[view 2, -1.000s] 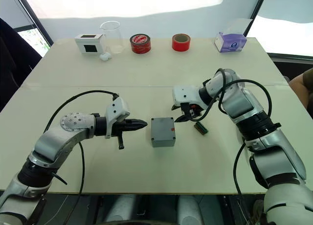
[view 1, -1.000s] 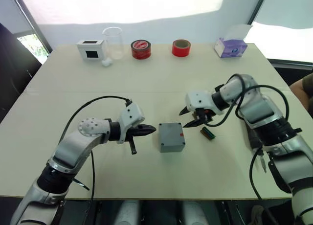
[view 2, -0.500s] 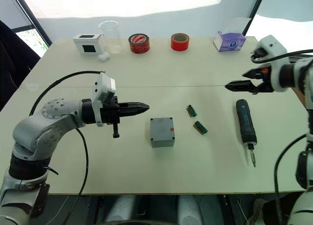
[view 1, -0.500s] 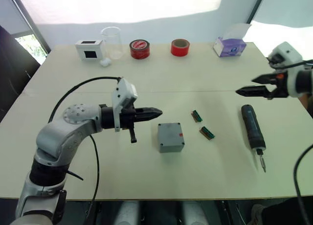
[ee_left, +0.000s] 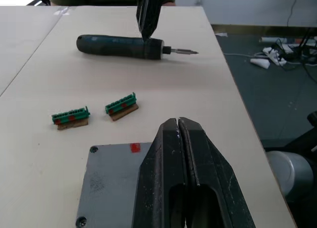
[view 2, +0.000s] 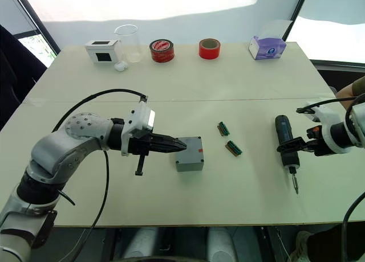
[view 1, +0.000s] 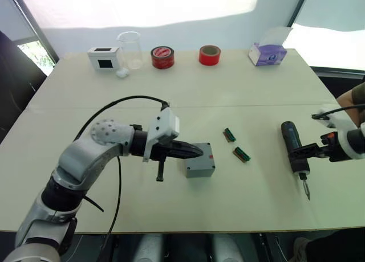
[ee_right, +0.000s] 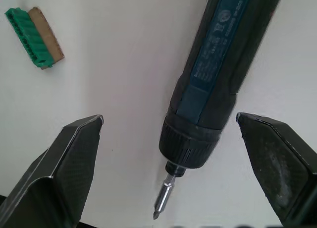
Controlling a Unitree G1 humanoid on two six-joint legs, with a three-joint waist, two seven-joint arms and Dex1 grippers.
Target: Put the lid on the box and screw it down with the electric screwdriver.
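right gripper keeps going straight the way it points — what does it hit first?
Most likely the screwdriver. The right gripper is open, with the tool's front end lying on the table between its fingers, so going straight on it should meet the tool's body, though how far off it is remains unclear.

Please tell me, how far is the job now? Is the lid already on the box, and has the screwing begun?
Done: the lid already sits closed on the box. In hand: the left pincer, shut, rests over the lid, and the right pincer is open on either side of the electric screwdriver, which lies on the table, not yet gripped. Left: gripping the screwdriver, carrying it to the box and driving the screws.
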